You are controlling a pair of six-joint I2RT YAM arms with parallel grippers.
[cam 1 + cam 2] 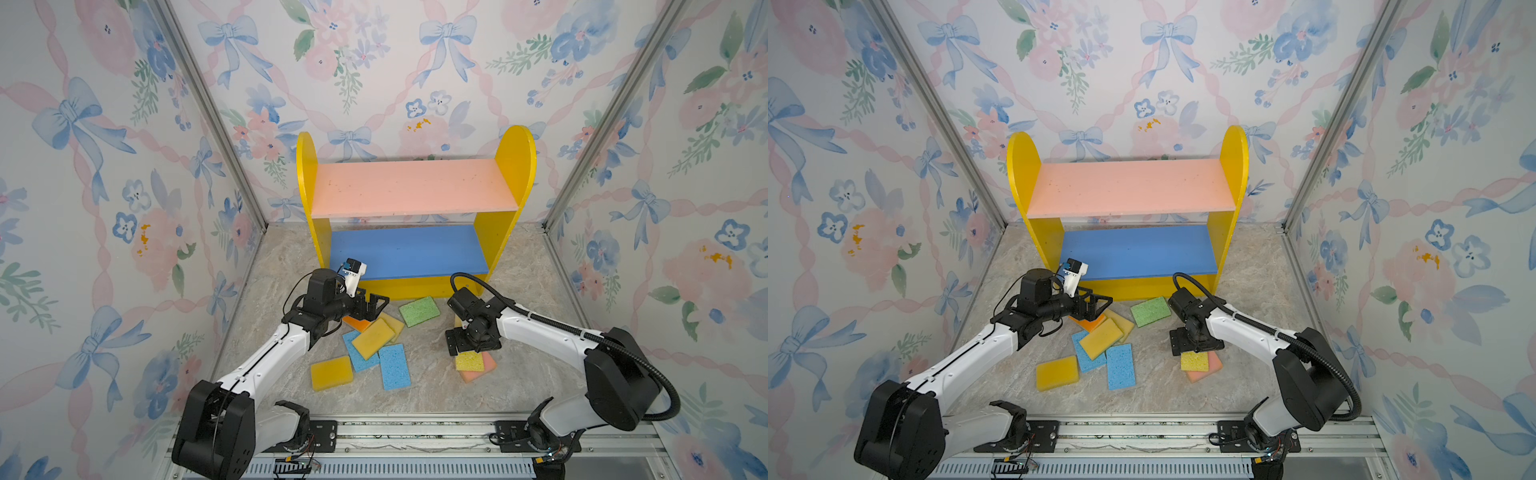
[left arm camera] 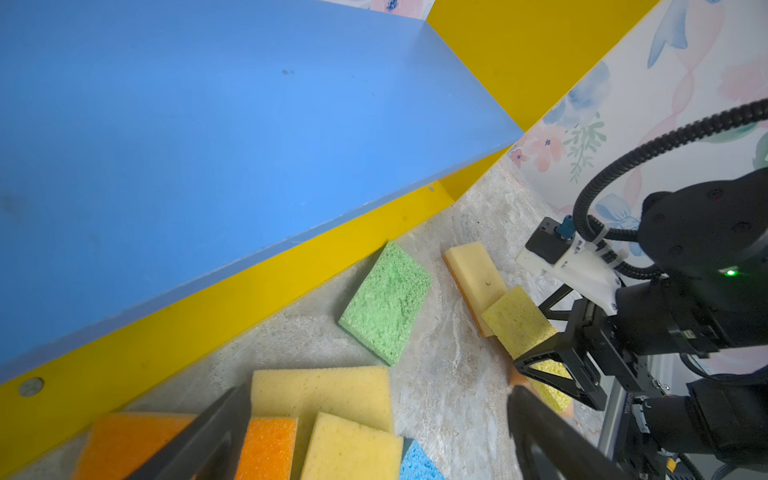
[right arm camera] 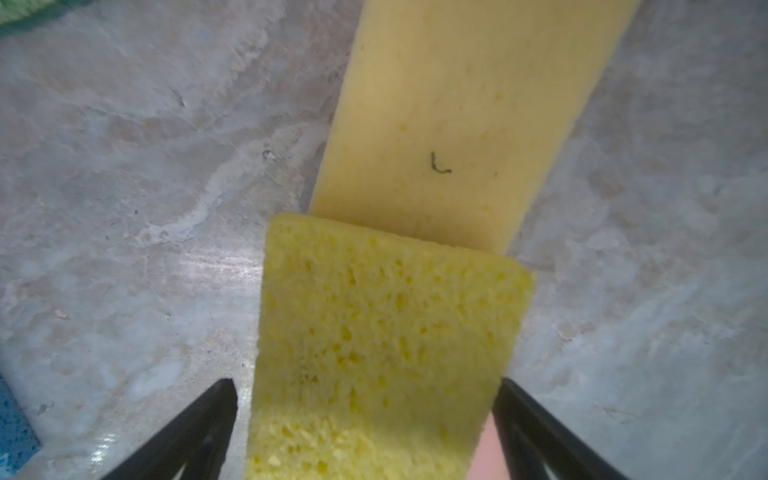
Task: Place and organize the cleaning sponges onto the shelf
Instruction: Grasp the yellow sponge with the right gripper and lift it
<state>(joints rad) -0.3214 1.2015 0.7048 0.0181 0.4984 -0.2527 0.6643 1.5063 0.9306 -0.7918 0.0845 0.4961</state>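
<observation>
The shelf (image 1: 415, 189) (image 1: 1129, 187) stands at the back with its pink upper board and blue lower board (image 2: 208, 145) bare. Several cleaning sponges lie on the floor before it: green (image 1: 419, 311) (image 2: 386, 303), orange (image 2: 266, 449), tan-yellow (image 1: 373, 338), two blue (image 1: 394, 365), yellow (image 1: 331, 372). My left gripper (image 1: 376, 309) (image 2: 380, 392) hangs open above the orange and tan sponges, holding nothing. My right gripper (image 1: 469, 351) (image 3: 365, 384) is open, its fingers either side of a bright yellow sponge (image 3: 386, 332) that lies on a pink one (image 1: 488, 365) and overlaps a tan one (image 3: 465, 104).
Floral walls with metal corner posts (image 1: 208, 112) close in the left, right and back. A metal rail (image 1: 415, 436) carrying both arm bases runs along the front edge. The marble-pattern floor (image 1: 436, 395) shows bare between the sponges and the rail.
</observation>
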